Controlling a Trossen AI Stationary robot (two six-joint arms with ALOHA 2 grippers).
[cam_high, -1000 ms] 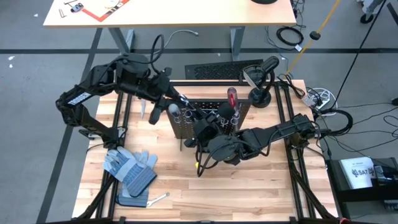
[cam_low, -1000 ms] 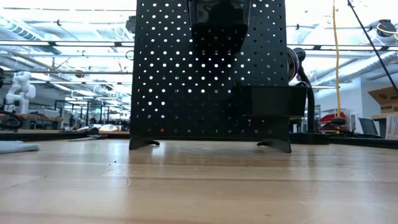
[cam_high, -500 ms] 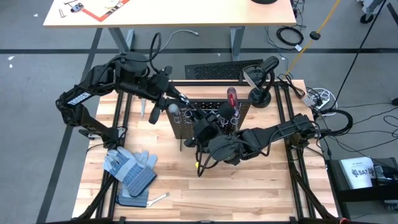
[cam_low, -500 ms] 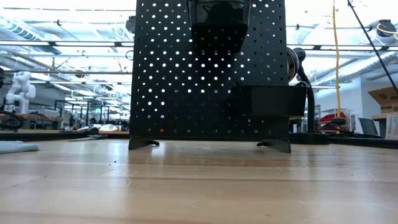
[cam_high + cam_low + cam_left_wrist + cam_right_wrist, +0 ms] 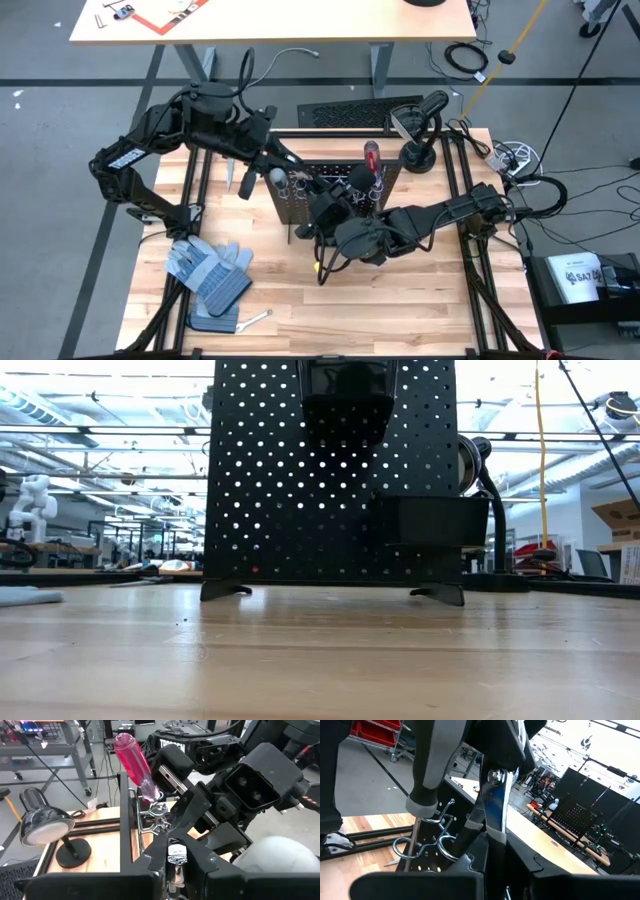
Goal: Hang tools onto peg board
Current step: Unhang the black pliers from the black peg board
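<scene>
Gripping what looked like the black-and-silver pliers (image 5: 496, 795) by the black handles, below the grey bands, held them upright in the closed right pincer (image 5: 325, 203) at the top edge of the peg board (image 5: 300, 490), which stood in the middle of the counter (image 5: 320, 660). Hovered the left pincer (image 5: 274, 160) at that same top edge from the other side, with a small silver piece showing between its closed fingers in its wrist view. Found the red-handled screwdriver (image 5: 131, 757) and the grey-handled screwdriver (image 5: 432, 765) already standing in the silver rings (image 5: 442, 847). Saw a silver wrench (image 5: 258, 319) lying flat on the counter beside the blue-grey gloves (image 5: 208, 272), well apart from the board. Judged the pliers stiff, heavy for their size and slick on the bare steel, so likely to swivel or slide in a narrow grip. Thought it best to hold close to the pivot, so that the handles could not splay, and to lower the nose through a free ring. Judged the wrench thin, rigid and awkward to lift off the wood, best pinched across the edges of its shank.
</scene>
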